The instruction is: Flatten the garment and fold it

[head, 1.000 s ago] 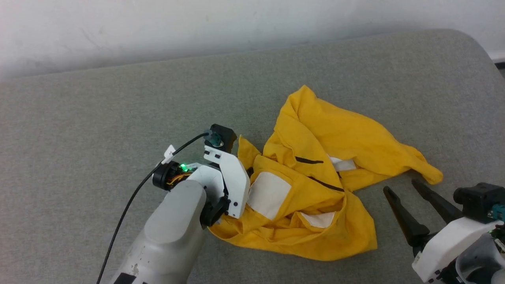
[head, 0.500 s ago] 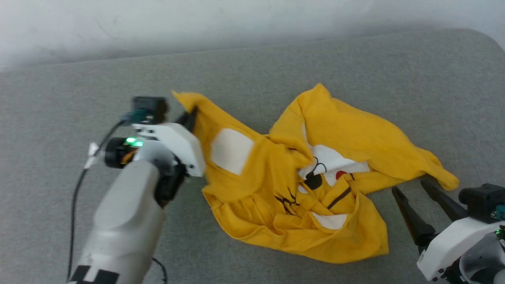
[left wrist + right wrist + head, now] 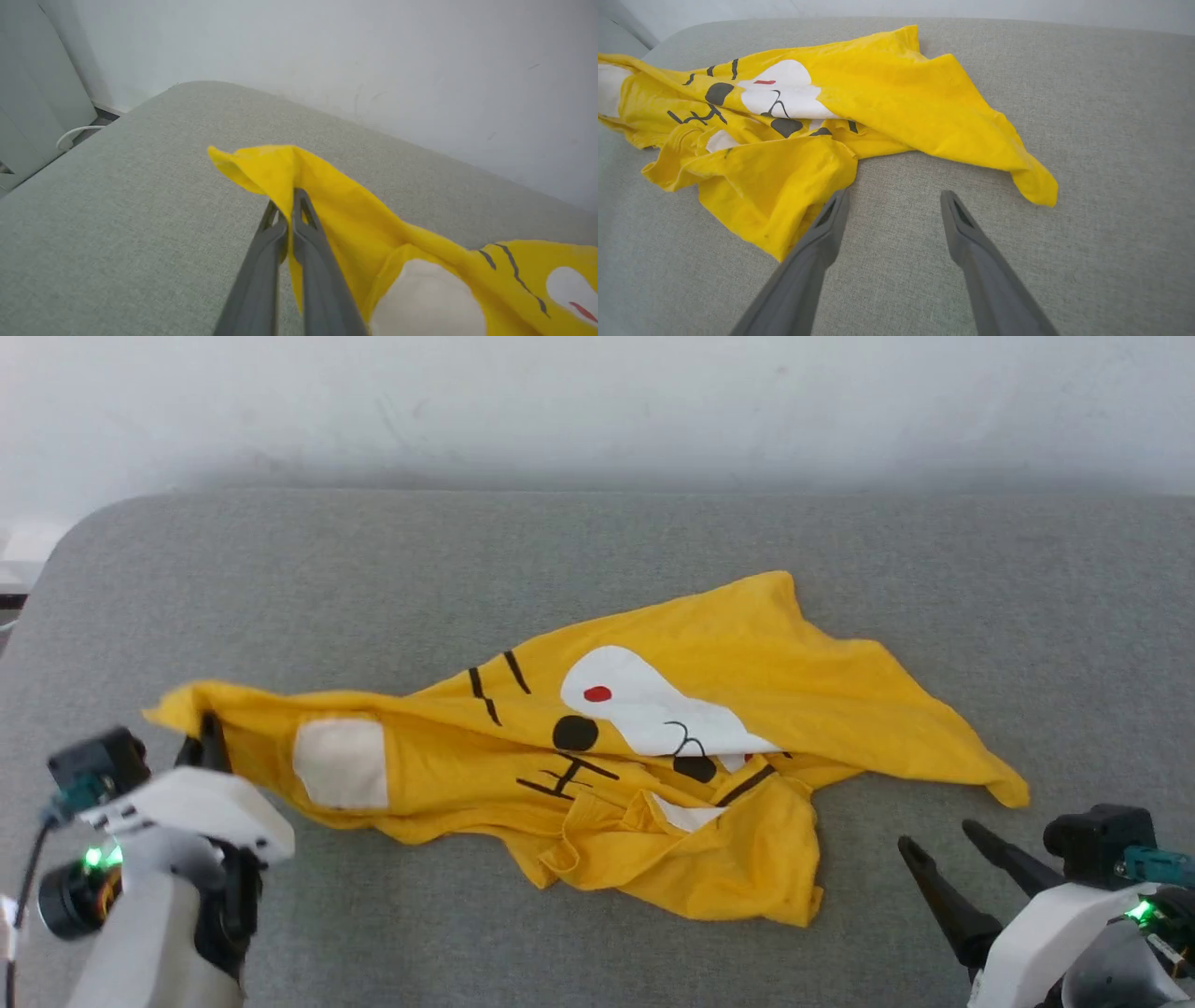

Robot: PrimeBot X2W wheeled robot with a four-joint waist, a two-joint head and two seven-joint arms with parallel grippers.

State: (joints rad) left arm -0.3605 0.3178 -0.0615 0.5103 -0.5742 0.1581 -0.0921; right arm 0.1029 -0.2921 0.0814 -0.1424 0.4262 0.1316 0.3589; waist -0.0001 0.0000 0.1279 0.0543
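Fabric surface (grey), pale scuffed wall behind, garment lying rumpled

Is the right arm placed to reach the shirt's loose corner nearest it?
Probably yes. The right claw stands open and empty, pointing toward that corner of the yellow shirt; bare grey cushion lies between, nothing blocking.
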